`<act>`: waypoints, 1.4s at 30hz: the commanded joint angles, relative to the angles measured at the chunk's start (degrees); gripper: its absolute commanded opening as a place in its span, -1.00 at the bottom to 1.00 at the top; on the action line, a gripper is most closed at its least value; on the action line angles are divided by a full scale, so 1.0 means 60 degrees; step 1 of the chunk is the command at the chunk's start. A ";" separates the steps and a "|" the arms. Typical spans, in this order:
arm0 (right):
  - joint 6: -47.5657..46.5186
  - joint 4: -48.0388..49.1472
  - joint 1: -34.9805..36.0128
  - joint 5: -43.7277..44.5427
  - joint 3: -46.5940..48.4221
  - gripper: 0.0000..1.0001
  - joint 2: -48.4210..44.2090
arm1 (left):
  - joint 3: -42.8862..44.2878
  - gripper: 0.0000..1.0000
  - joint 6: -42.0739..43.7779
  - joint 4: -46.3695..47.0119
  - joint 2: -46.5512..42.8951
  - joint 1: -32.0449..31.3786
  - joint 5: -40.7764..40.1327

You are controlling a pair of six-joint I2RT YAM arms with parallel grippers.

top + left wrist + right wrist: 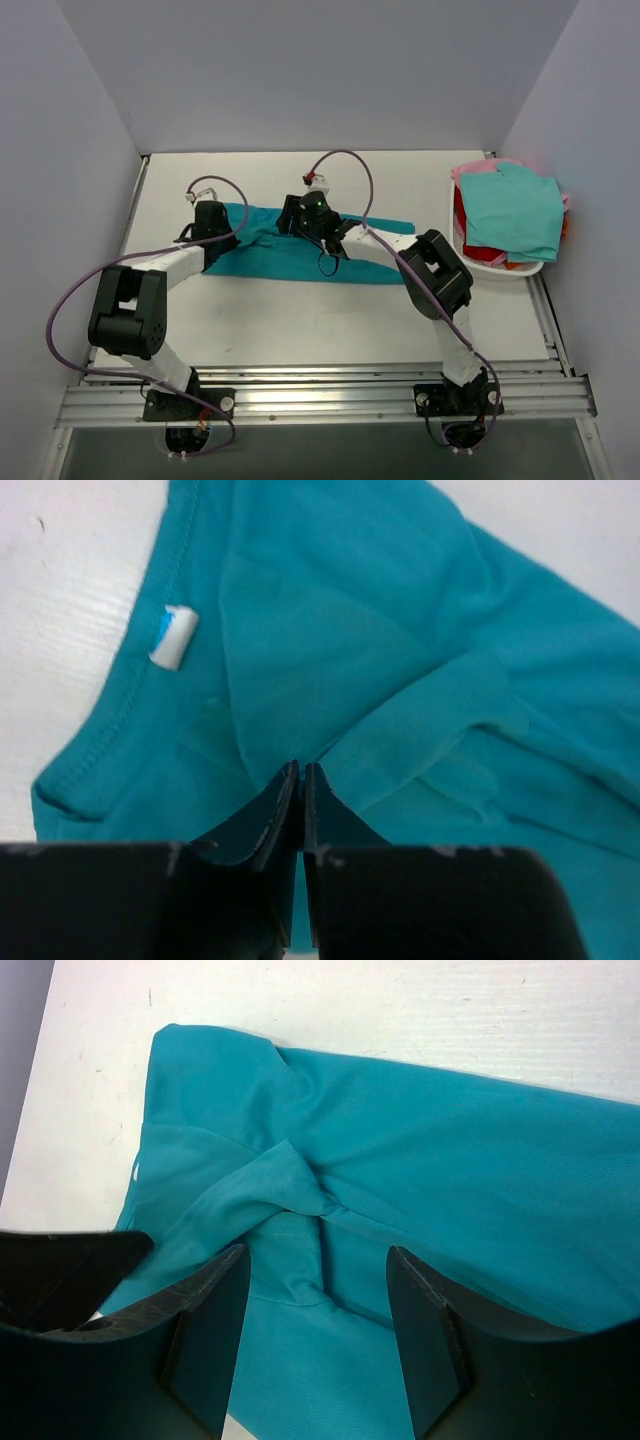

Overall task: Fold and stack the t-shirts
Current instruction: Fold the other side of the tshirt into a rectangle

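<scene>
A deep teal-blue t-shirt (290,258) lies spread across the middle of the table. My left gripper (212,222) is at its left end, near the collar and its white label (173,638). Its jaws (300,772) are pressed together, and a raised fold of the cloth (420,730) runs out from their tips. My right gripper (302,214) hovers over the shirt's upper middle. It stands open (318,1290), with its fingers on either side of a twisted bunch of cloth (300,1200) and not closed on it.
A white basket (500,270) at the right table edge holds more t-shirts: a light aqua-green one (515,210) on top, red (462,228) and pink (470,167) ones under it. Grey walls close in the table. An aluminium rail runs along the near edge.
</scene>
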 commanded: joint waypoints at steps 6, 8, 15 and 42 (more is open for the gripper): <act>0.0066 0.0148 0.0170 0.0024 0.0545 0.05 0.0455 | -0.0970 -0.57 -0.0581 -0.1127 -0.1727 -0.1691 -0.1801; 0.0066 0.0060 0.0185 0.0024 0.0808 0.06 0.0557 | -0.1087 -0.25 -0.0801 -0.1464 -0.1829 -0.2026 -0.2052; -0.0226 -0.0628 0.0185 0.0024 0.2185 0.08 0.0909 | -0.1249 0.91 -0.1592 -0.2651 -0.2122 -0.2994 -0.3282; 0.0330 -0.0615 0.0185 -0.1470 0.5000 -0.99 0.3547 | -0.1586 0.88 -0.1695 -0.2710 -0.5712 -0.2776 -0.4192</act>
